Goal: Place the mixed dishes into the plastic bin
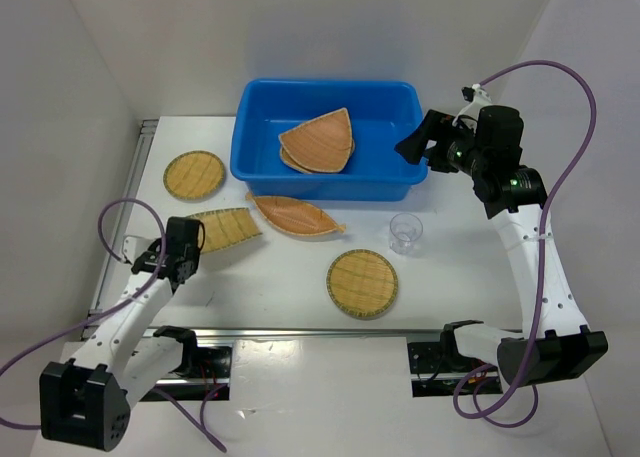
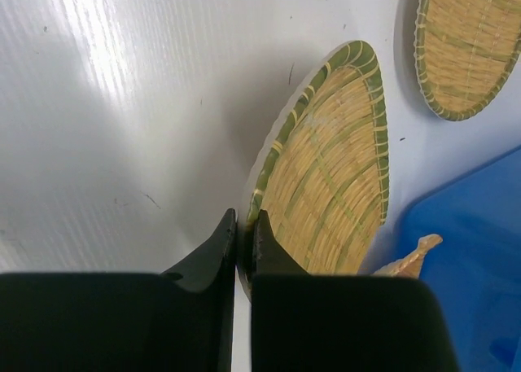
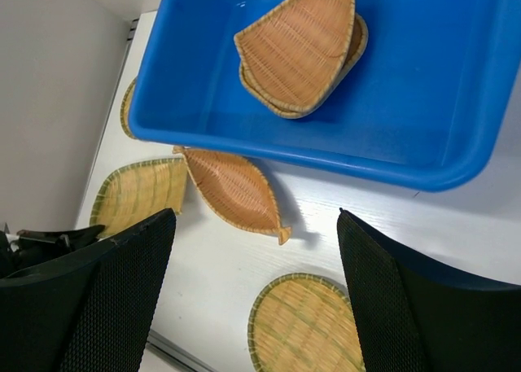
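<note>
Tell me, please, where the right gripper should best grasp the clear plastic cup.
Pinch one wall at the rim, coming straight down: the clear plastic cup stands upright, mouth up, apart from the blue bin. The open right gripper is nearest.

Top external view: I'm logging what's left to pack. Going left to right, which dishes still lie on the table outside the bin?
In order: far-left round tray → leaf-shaped tray → near round tray → clear cup.
</note>
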Available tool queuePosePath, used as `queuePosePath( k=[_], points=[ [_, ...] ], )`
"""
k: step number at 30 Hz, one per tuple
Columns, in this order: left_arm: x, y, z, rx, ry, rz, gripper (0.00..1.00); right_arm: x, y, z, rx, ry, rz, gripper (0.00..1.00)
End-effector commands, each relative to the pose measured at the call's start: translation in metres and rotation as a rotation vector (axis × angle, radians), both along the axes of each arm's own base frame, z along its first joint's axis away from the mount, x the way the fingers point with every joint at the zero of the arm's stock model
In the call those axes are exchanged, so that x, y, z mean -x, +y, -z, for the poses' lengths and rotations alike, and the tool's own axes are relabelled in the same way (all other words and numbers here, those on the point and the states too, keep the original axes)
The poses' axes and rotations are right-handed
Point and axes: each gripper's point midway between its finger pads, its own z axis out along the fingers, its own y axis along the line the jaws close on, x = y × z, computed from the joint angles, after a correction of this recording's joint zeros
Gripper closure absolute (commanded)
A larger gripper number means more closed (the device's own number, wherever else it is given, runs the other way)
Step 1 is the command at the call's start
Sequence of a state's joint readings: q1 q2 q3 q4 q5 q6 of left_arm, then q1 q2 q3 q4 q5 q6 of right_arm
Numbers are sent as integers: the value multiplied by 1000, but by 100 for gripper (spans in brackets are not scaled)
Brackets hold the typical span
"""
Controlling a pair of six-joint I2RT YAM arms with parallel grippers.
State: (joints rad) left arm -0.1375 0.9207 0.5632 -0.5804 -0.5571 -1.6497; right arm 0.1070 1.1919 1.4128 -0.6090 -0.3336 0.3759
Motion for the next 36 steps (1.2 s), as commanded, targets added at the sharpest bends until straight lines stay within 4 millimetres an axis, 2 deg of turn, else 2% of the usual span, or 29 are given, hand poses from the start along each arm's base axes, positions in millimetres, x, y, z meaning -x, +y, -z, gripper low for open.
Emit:
queuePosePath(
  k=[1, 5, 7, 10, 11, 15, 16, 17, 20, 23, 24, 25, 26, 28, 29, 30, 31, 32, 33, 34, 35, 36],
  points=[
    [-3, 10, -30, -54, -50, -7, 100, -4, 6, -10, -7, -54, -32, 15],
    [-8, 17, -62, -102, -109, -4, 100, -3, 7, -10, -10, -53, -40, 15],
    [-12, 21, -90, -137, -170, -4, 100, -4, 7, -8, -10, -53, -40, 15],
    [-16, 25, -119, -176, -235, 7, 100, -3, 9, -4, -12, -44, -49, 15],
    [-18, 25, -138, -170, -284, 2, 100, -3, 9, -4, -12, -44, -49, 15],
    [-21, 33, -184, -246, -351, 6, 100, -8, 9, 2, -11, -25, -49, 15],
    [-22, 33, -204, -259, -392, 13, 100, -7, 11, 2, -14, -25, -57, 15],
    [-22, 35, -214, -283, -403, 18, 100, -7, 11, 2, -14, -25, -57, 15],
    [-26, 31, -256, -305, -513, 50, 100, -6, 10, 4, -13, -16, -57, 15],
    [-50, 9, -281, -265, -600, 158, 100, -8, 11, 7, -13, -7, -57, 15],
    [-67, -8, -290, -233, -642, 236, 100, -9, 12, 10, -15, 4, -66, 15],
    [-76, -16, -300, -227, -674, 275, 100, -9, 12, 10, -15, 4, -66, 15],
    [-91, -23, -294, -213, -656, 305, 100, -11, 13, 14, -15, 14, -66, 15],
    [-111, -40, -312, -195, -726, 378, 100, -10, 14, 13, -18, 14, -74, 15],
    [-121, -46, -311, -191, -724, 408, 100, -11, 15, 16, -21, 23, -82, 15],
    [-141, -58, -306, -189, -720, 455, 100, -13, 17, 19, -24, 33, -91, 15],
    [-150, -71, -307, -166, -730, 506, 100, -13, 17, 21, -31, 37, -88, 15],
    [-169, -78, -301, -173, -718, 539, 100, -16, 18, 25, -31, 48, -87, 15],
    [-177, -94, -303, -158, -734, 578, 100, -18, 18, 28, -30, 59, -87, 15],
    [-186, -100, -301, -166, -739, 609, 100, -18, 18, 31, -30, 60, -87, 15],
    [-202, -119, -284, -133, -716, 674, 100, -18, 18, 31, -30, 60, -87, 15],
    [-209, -134, -293, -133, -749, 715, 100, -20, 18, 40, -28, 83, -87, 15]
  ],
)
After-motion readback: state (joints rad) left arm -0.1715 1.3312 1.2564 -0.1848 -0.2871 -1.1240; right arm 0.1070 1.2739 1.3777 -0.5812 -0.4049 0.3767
